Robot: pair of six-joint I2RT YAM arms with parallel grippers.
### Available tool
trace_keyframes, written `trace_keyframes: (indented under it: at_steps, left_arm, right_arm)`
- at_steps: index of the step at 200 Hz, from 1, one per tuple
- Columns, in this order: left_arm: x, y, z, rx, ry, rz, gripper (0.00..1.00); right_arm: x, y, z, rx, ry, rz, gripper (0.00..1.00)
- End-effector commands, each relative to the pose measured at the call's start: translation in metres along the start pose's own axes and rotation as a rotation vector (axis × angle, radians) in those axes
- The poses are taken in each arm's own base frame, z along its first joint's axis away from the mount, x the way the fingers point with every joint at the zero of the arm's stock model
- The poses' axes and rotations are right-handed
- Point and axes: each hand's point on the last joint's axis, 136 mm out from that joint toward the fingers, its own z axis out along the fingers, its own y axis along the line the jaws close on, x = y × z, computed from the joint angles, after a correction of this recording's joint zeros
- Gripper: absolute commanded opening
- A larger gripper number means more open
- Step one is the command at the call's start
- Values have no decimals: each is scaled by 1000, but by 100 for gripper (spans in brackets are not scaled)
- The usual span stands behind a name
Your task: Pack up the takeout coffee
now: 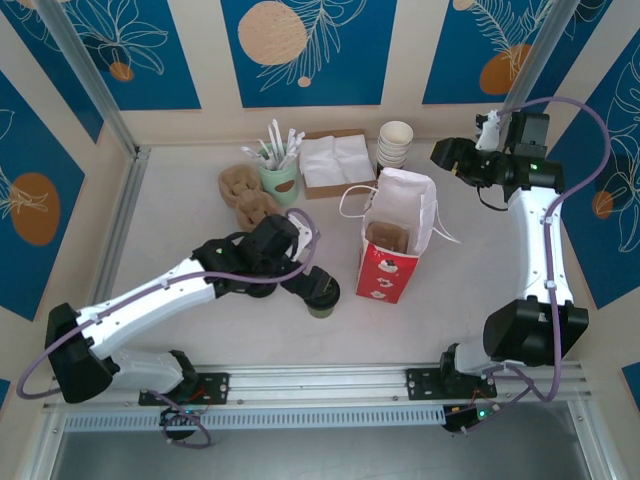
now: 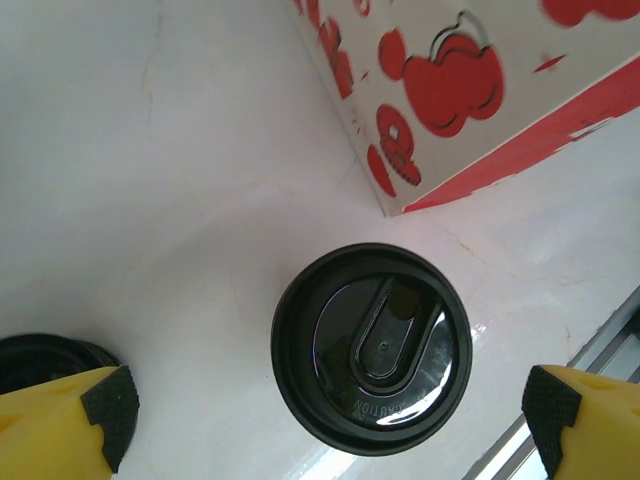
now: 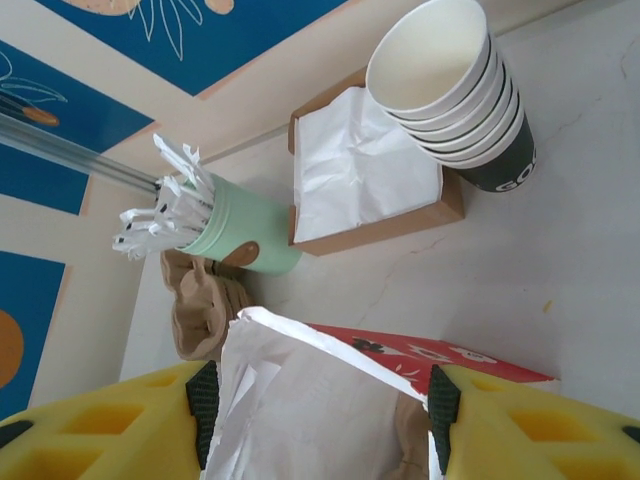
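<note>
The takeout coffee [image 2: 372, 347], an olive cup under a round black lid, stands on the white table just left of the red bag [image 1: 392, 262]. In the top view the cup [image 1: 322, 298] sits beneath my left gripper [image 1: 308, 283]. My left gripper [image 2: 330, 402] is open wide above it, with the lid between the fingers [image 2: 100, 410] and untouched. The red bag [image 3: 420, 362] stands upright with its white mouth open and a brown insert [image 1: 388, 238] inside. My right gripper [image 1: 447, 155] hovers back right of the bag. My right gripper [image 3: 322, 400] is open, and the bag's mouth shows beyond its pads.
A stack of lidless cups [image 1: 396, 143], a napkin box [image 1: 335, 160], a mint cup of stirrers [image 1: 281, 178] and brown cup carriers [image 1: 245, 195] line the back. A loose black lid [image 2: 40, 360] lies left of the coffee. A metal rail [image 1: 320, 385] runs along the front edge.
</note>
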Motion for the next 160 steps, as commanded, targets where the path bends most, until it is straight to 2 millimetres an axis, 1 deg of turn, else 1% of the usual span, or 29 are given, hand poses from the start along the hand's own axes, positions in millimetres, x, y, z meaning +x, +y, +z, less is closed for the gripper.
trace_keyframes:
  at_steps: [1, 14, 41, 74, 96, 129, 148, 160]
  left_arm:
    - [11, 1, 7, -48, 47, -87, 100]
    - [16, 0, 12, -79, 61, -95, 100]
    - [18, -11, 19, -91, 77, -75, 100]
    - [23, -21, 30, -102, 108, -41, 99]
    - [23, -30, 33, -102, 103, -8, 100]
    - [25, -29, 38, -120, 114, -10, 100]
    - [25, -34, 40, -116, 116, 6, 94]
    - [24, -34, 41, -127, 119, -2, 92]
  right_arm:
    - [5, 12, -6, -38, 18, -32, 59]
    - [7, 12, -4, -42, 32, -24, 59]
    - [13, 12, -3, -48, 49, -17, 59]
    - [14, 14, -2, -57, 59, -22, 59]
    - [14, 14, -2, -55, 53, -18, 59]
    - [15, 13, -1, -52, 58, -7, 59]
    - [15, 9, -1, -15, 61, -1, 59]
    - [16, 8, -2, 11, 66, -11, 59]
